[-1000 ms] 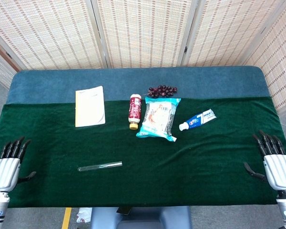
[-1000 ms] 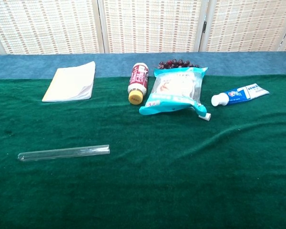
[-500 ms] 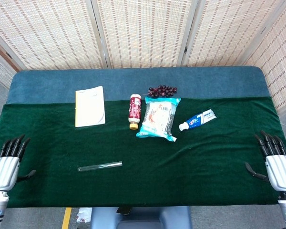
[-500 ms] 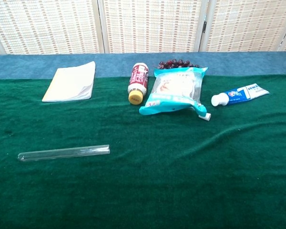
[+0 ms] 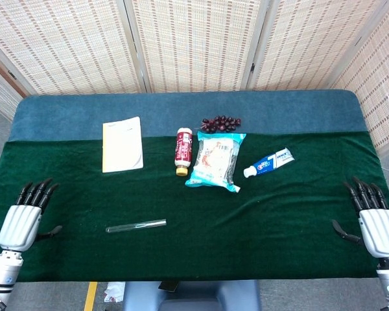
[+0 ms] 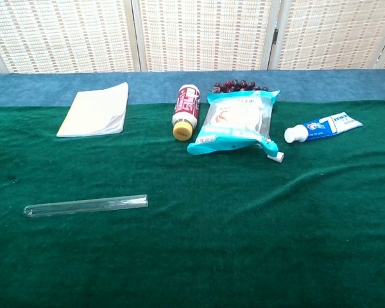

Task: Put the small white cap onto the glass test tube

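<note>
A clear glass test tube [image 5: 135, 225] lies flat on the green cloth, left of centre; the chest view shows the tube [image 6: 85, 205] with its open end to the right. A small white cap [image 6: 279, 156] rests on the cloth at the lower right corner of the snack bag, and appears in the head view as a small white cap [image 5: 237, 189]. My left hand [image 5: 27, 217] hovers at the table's left front edge, empty, fingers extended, well left of the tube. At the right front edge my right hand [image 5: 376, 220] is likewise empty with fingers apart. Neither hand shows in the chest view.
Across the back lie a notebook [image 5: 122, 144], a red-labelled bottle [image 5: 183, 151], a light blue snack bag [image 5: 216, 159], dark grapes [image 5: 221, 123] and a toothpaste tube [image 5: 268, 162]. The green cloth [image 5: 259, 227] ends at the front table edge.
My left hand has shifted right and slightly forward, closer to the test tube. The right hand has barely moved. Objects on the table are unmoved.
</note>
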